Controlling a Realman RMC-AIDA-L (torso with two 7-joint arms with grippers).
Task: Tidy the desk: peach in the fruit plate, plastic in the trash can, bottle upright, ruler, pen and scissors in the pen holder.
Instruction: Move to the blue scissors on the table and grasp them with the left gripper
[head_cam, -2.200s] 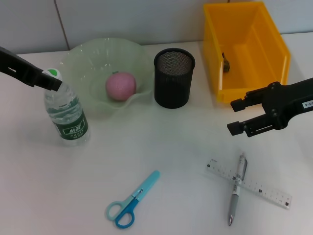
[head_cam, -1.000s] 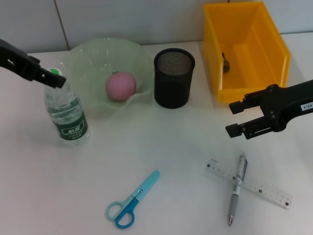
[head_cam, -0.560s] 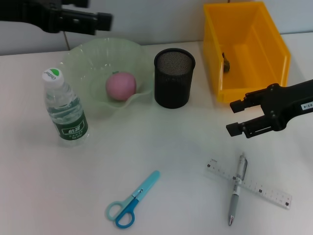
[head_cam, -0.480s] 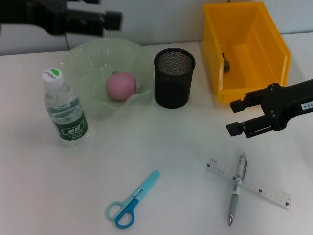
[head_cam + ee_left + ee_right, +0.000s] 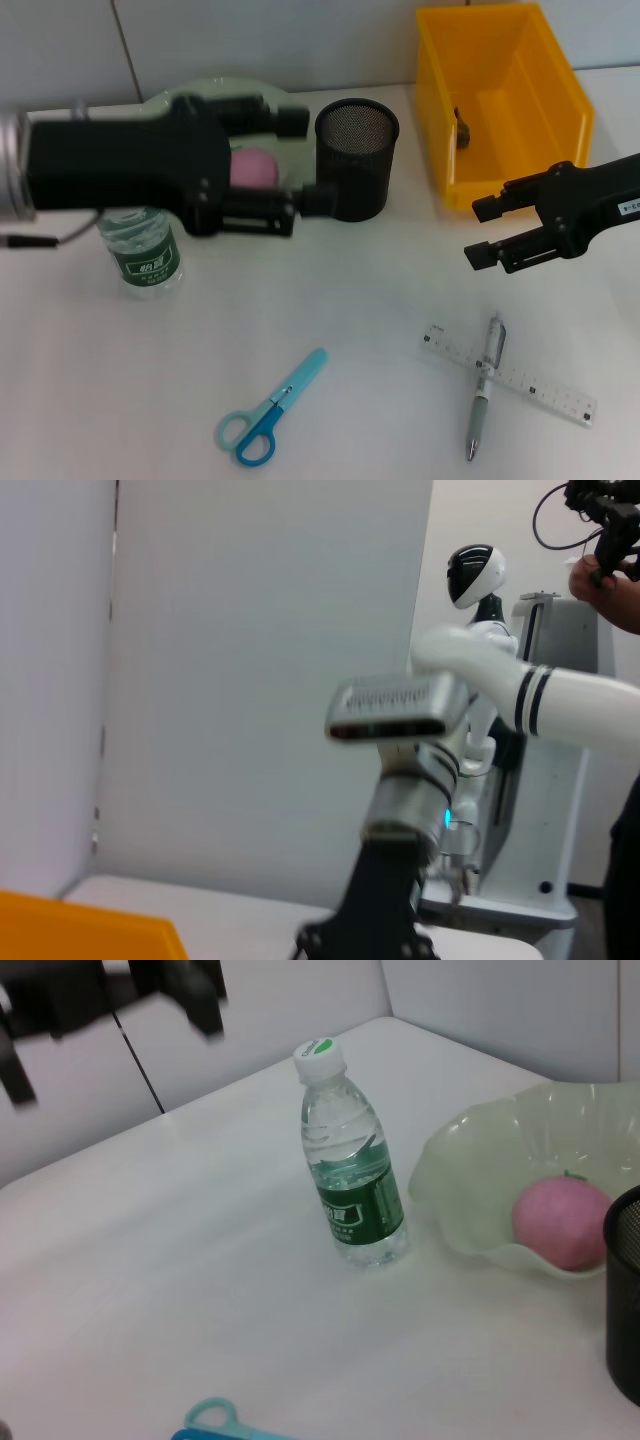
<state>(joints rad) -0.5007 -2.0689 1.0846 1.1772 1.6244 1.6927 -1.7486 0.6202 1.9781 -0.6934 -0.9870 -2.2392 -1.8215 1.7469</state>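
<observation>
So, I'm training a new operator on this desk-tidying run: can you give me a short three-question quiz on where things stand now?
1. True or false: the bottle stands upright.
2. Where is the peach? A) on the table B) in the fruit plate C) in the yellow bin
3. Which three items still lie outside the pen holder?

Key:
1. True.
2. B.
3. Scissors, pen and ruler; the pen lies across the ruler, below the right pincer.
</observation>
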